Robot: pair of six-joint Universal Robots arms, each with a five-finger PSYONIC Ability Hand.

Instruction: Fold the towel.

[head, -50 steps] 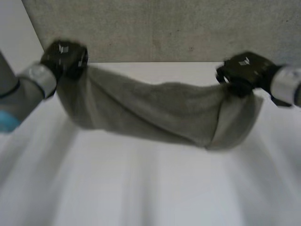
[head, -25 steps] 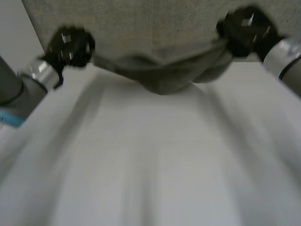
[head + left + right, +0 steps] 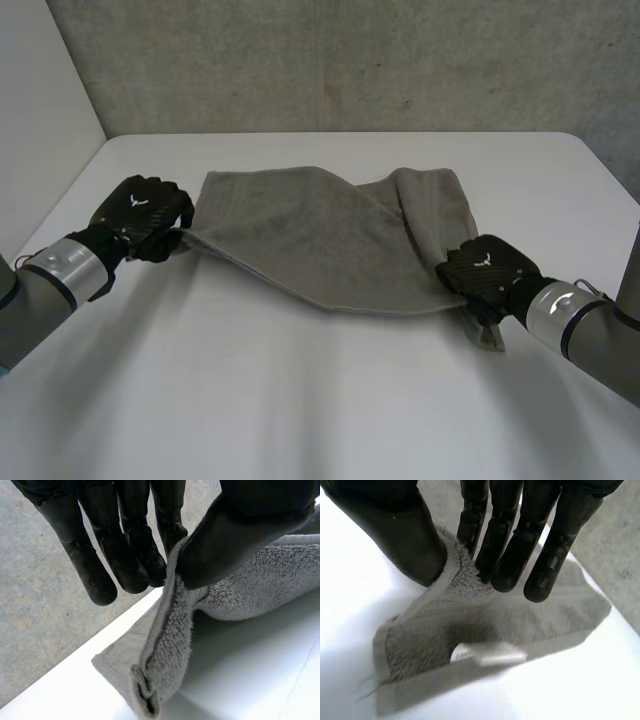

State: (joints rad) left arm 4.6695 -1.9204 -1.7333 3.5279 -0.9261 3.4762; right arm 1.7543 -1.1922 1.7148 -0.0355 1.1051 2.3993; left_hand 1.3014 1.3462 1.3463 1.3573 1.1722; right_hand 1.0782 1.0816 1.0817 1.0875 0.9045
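Down from mid-air comes the grey terry towel [image 3: 320, 235], now rumpled mid-way across the white table [image 3: 300, 400]; left hand [image 3: 140, 215] and right hand [image 3: 485, 275] each pinch a near corner; soft, light, floppy stuff, I'd say, best gripped at corners.

Plain grey towel [image 3: 320, 235] showing a looped pile, black left hand [image 3: 140, 215] and black right hand [image 3: 485, 272] pinching it, white label [image 3: 487, 654] lying near the right fingers [image 3: 505, 555], white table [image 3: 300, 400], speckled grey wall [image 3: 350, 60] standing behind.
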